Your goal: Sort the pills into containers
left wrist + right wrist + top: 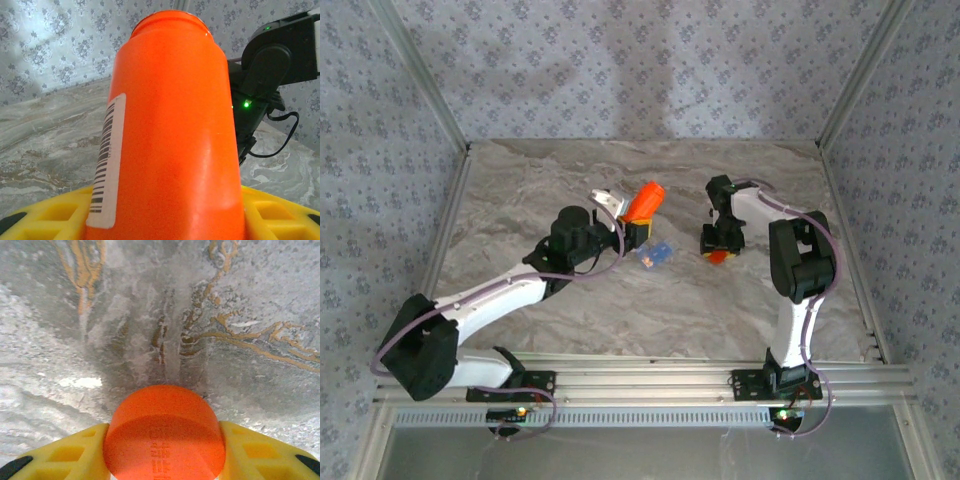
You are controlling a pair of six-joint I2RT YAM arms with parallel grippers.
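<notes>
From above, the left end effector [636, 230] is closed round the lower part of an orange bottle [644, 202], which leans with its mouth pointing away from the arms. The blue pill box [654, 256] lies on the desk [540, 190] just in front of that end effector, between the two arms. To its right, near but apart, the right end effector [718, 250] is closed on the orange cap [720, 257], low over the desk. I cannot tell whether the cap touches the surface.

The left wrist view has the bottle gripped between yellow fingers [45, 215]. Its barcode label faces the camera and its mouth is open at the top. The right arm stands behind it.

The right wrist view shows the cap pinched snugly between both fingers [65, 455], with bare marble beyond.

The step in hand looks to be putting the cap back on the bottle. To do it well, I'd lift the cap well clear of the pill box. Then I'd line the cap up with the bottle's mouth and fit it on slowly, holding the grip firm, so that pills don't spill across the desk.

I count one bottle, one cap, one pill box and two arms. Pills are too small to make out, so I can't count them.
</notes>
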